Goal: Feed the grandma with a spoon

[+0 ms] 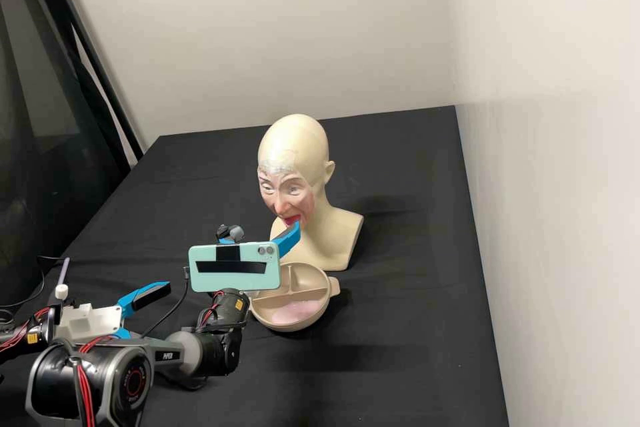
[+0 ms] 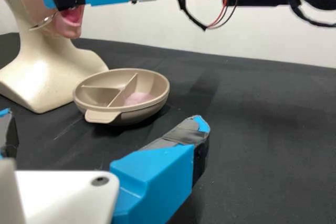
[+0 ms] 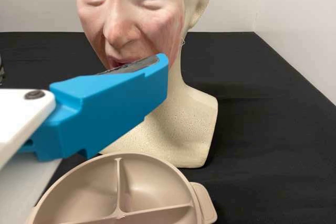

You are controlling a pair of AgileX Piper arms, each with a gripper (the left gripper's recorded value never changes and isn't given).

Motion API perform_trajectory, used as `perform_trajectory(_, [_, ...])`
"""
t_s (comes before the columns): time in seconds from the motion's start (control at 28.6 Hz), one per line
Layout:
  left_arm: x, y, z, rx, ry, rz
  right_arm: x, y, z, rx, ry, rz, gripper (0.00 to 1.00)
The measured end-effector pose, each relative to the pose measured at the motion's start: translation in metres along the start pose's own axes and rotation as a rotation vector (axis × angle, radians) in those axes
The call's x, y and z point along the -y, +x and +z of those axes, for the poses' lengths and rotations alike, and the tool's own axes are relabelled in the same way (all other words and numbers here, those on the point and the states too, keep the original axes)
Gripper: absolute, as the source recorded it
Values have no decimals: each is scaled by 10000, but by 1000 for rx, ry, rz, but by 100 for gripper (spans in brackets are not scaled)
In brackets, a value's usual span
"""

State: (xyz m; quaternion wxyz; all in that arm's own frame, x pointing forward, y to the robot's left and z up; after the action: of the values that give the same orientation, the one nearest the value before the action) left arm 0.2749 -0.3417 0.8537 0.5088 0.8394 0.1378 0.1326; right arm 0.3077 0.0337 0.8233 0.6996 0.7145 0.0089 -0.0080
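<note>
Two end effectors: the left end effector (image 2: 100,135) gapes wide, low over the near-left worktop (image 1: 413,293). The right end effector (image 1: 292,233), grip unreadable, hovers at the mouth of the grandma head (image 1: 297,167), above the bowl (image 1: 325,283). A spoon is probably light, stiff and slippery; pinch it mid-handle.

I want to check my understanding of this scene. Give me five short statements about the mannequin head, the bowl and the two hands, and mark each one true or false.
1. The mannequin head stands upright on the black bench. True.
2. The divided bowl sits on top of the head. False: it rests on the bench, in front of the head's base.
3. The right hand is up near the head's mouth. True.
4. The left hand grips the bowl. False: it is open, low over the bench and apart from the bowl.
5. Every compartment of the bowl is full. False: only one holds something pale pink.
</note>
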Motion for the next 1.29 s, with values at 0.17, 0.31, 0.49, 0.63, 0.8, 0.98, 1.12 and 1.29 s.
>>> perform_trajectory(0.17, [12,9,-15,2,4,-3,0,0,0,0,0,0,100])
perform_trajectory(0.31, [4,9,-24,0,4,4,0,0,0,0,0,0,100])
perform_trajectory(0.49, [-2,9,-23,2,4,10,0,0,0,0,0,0,100])
perform_trajectory(0.63, [-5,9,-22,3,4,14,0,0,0,0,2,0,100])
perform_trajectory(0.8, [-5,9,-22,3,4,14,-18,-47,100,32,1,0,100])
perform_trajectory(0.98, [-5,9,-22,3,4,14,-1,-131,224,72,-7,-18,100])
perform_trajectory(1.12, [-5,9,-22,3,4,14,3,-167,262,76,-13,-21,100])
perform_trajectory(1.29, [-5,9,-22,3,4,14,-22,-197,290,62,-16,-6,0])
